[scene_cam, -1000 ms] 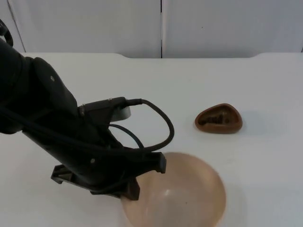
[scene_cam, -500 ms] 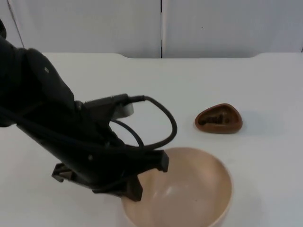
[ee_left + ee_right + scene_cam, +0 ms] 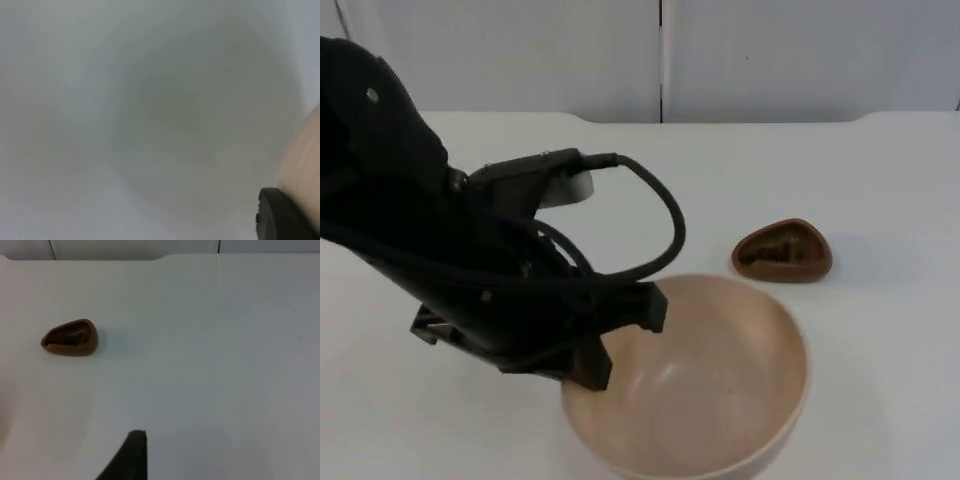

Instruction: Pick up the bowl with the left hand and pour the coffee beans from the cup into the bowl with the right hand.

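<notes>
A large beige bowl (image 3: 705, 390) is held above the table at the front, and it looks empty inside. My left gripper (image 3: 618, 338) is shut on its left rim. The left wrist view catches the bowl's outer wall (image 3: 301, 160) beside a black fingertip (image 3: 280, 217), with the blurred table and a round shadow below. A small brown cup (image 3: 782, 251) holding dark coffee beans stands on the table to the right of centre, behind the bowl. The cup (image 3: 69, 338) also appears ahead of my right gripper (image 3: 131, 457), which waits well back from it.
The white table (image 3: 880, 180) runs back to the grey partition wall (image 3: 800, 60). Open surface lies around the cup on every side. The left arm's bulk (image 3: 430, 250) covers much of the table's left side.
The left arm has risen and drawn back, lifting the bowl off the table; the bowl looms larger and higher. The cup has not moved.
</notes>
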Motion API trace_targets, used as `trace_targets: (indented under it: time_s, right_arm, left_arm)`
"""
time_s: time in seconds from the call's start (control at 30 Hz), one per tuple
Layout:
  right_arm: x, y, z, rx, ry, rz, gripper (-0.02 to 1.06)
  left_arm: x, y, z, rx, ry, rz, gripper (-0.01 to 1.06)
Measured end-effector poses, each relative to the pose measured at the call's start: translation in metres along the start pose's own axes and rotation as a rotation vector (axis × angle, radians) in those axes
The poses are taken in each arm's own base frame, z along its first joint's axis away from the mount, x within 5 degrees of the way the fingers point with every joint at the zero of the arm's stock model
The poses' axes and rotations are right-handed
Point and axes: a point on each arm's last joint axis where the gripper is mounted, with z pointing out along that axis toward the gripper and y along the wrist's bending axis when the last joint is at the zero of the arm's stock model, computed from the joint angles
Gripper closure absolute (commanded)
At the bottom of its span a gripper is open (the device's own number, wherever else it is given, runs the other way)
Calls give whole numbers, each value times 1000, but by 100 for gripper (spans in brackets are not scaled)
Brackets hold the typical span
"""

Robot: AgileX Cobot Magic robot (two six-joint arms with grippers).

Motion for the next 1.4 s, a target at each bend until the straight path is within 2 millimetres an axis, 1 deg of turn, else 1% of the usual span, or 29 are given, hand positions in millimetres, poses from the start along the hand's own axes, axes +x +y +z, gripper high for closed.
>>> trace_targets:
  time_s: [0.07,0.2,0.23,0.27,0.37,0.4,0.53,0.67,0.83,0.93,0.97,1.13,1.4]
  right_arm:
    - [0,0,0,0,0,0,-1]
    - [0,0,0,0,0,0,-1]
    - [0,0,0,0,0,0,-1]
    - [0,0,0,0,0,0,-1]
    - [0,0,0,0,0,0,-1]
    - [0,0,0,0,0,0,-1]
    - [0,0,0,0,0,0,-1]
    - [0,0,0,0,0,0,-1]
    - [0,0,0,0,0,0,-1]
    - [0,0,0,0,0,0,-1]
    - [0,0,0,0,0,0,-1]
    - [0,0,0,0,0,0,-1]
    - [0,0,0,0,0,0,-1]
  left_arm:
    - [0,3,-1,-4,10,-6,105]
    - [-4,22,-7,-27,32,-53,105]
    - [-4,22,-7,-27,32,-53,105]
    - [-5,27,-8,-33,35,-60,105]
    - [-10,41,-19,-52,22,-75,105]
    - [-10,41,-19,-52,22,-75,105]
    - [-13,48,-33,-90,-14,-49,105]
    - [-12,53,-39,-152,-18,-20,105]
    - [-14,59,-42,-232,-19,-5,105]
    - [-27,58,-50,-265,-57,-2,105]
    - [-27,58,-50,-265,-57,-2,105]
    - [-49,50,-63,-269,-113,2,105]
    - [-51,49,-66,-268,-122,4,105]
